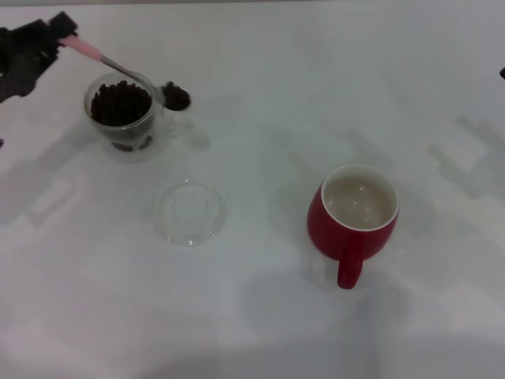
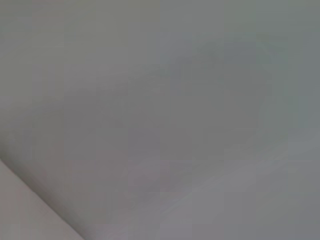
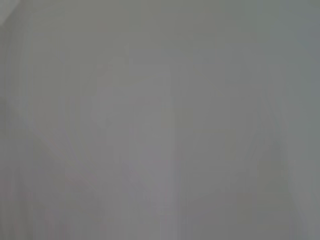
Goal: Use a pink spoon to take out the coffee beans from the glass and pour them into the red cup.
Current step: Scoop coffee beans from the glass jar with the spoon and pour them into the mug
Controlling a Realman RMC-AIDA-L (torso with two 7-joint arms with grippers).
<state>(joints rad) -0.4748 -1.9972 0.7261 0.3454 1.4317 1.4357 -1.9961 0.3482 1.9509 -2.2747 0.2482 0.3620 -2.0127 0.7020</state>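
Your left gripper (image 1: 61,33) is clamped on the pink spoon (image 1: 102,57), whose loaded bowl hangs just beside the glass (image 1: 122,114), on the side toward the red cup (image 1: 355,217). Keep the bowl level so the coffee beans (image 1: 120,103) stay in. The clear dish (image 1: 189,212) lies between glass and cup; pass above it. Right gripper: cannot tell.
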